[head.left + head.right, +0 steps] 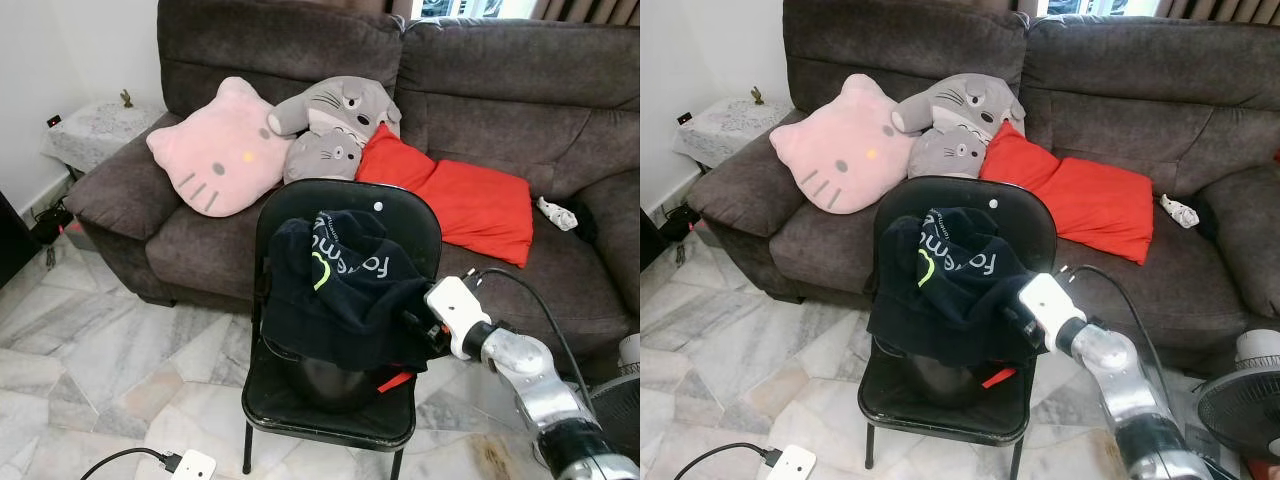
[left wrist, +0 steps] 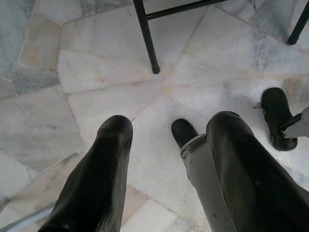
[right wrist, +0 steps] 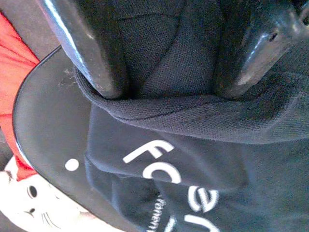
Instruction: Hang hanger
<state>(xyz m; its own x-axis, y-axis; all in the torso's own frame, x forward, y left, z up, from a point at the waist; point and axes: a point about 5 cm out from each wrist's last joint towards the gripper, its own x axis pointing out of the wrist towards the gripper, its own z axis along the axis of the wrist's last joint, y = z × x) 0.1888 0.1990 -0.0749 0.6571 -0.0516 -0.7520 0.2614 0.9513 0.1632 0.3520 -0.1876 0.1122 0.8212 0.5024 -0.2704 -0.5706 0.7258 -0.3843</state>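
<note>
Even indoor daylight, sharp head views, tight close-ups from the wrists

Soft, diffuse light fills the room, with a bright window strip overexposed at 1 o'clock above the sofa. Shadows are faint; a dull one pools under the chair. The head views are crisp, without motion blur. The left wrist view is evenly lit, its near black fingers slightly soft. In the right wrist view, white glare streaks the glossy fingers at 11 o'clock, and the dark shirt reads grainy.
</note>
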